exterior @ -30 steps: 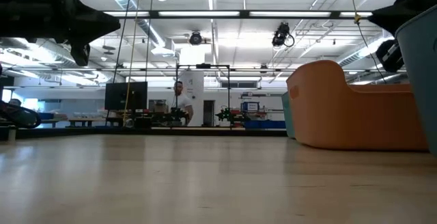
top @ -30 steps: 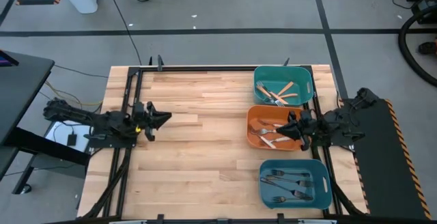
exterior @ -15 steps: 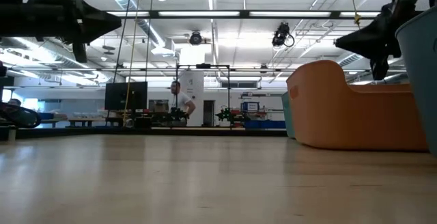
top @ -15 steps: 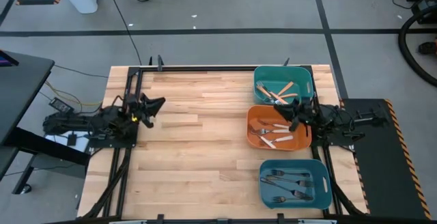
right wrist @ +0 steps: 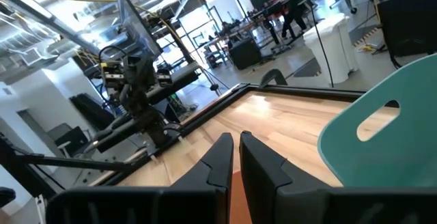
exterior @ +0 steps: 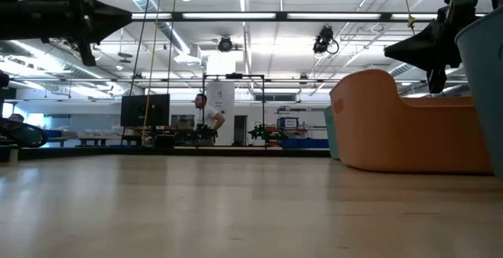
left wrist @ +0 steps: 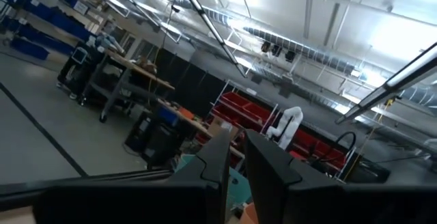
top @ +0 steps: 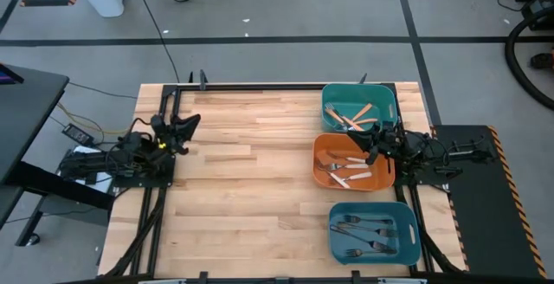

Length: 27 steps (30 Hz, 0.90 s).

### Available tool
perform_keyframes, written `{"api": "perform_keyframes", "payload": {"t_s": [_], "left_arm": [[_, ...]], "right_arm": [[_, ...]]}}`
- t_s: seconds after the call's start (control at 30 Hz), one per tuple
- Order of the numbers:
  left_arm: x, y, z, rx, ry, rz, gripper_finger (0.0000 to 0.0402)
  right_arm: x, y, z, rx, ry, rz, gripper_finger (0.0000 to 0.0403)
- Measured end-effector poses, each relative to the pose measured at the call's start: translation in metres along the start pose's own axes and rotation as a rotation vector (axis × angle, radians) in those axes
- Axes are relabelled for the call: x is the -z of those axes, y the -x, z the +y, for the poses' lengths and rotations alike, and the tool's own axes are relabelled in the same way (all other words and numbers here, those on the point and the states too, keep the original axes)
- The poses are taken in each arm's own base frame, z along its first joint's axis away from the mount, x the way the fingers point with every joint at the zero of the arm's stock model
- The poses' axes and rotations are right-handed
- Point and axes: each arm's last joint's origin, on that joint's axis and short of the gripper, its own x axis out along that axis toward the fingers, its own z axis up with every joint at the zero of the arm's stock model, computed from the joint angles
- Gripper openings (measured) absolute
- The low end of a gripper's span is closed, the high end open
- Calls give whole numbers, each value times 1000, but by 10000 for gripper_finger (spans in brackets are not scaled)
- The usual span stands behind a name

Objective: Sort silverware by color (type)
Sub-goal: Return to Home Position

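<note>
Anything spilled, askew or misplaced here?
Nothing stands out. Orange-handled forks lie in the teal plastic bin, white-handled forks in the orange plastic bin, dark metal forks in the blue plastic bin; none outside. Left gripper and right gripper are empty.

A: What's the left claw point(top: 184, 125) doing?
B: It's pulling back toward the left edge of the surface point(top: 260, 189).
A: And the right claw point(top: 363, 137)?
B: It's stopped after sliding off the middle of the orange bin point(top: 318, 150), toward the rim beside the teal bin point(top: 329, 102).
</note>
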Motion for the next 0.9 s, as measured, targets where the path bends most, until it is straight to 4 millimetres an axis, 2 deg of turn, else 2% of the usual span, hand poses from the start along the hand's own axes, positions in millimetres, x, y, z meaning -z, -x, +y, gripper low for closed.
{"api": "perform_keyframes", "payload": {"t_s": [0.9], "left_arm": [[2,0,1,-5,-7,15,53]], "right_arm": [[2,-1,0,9,11,18,34]]}}
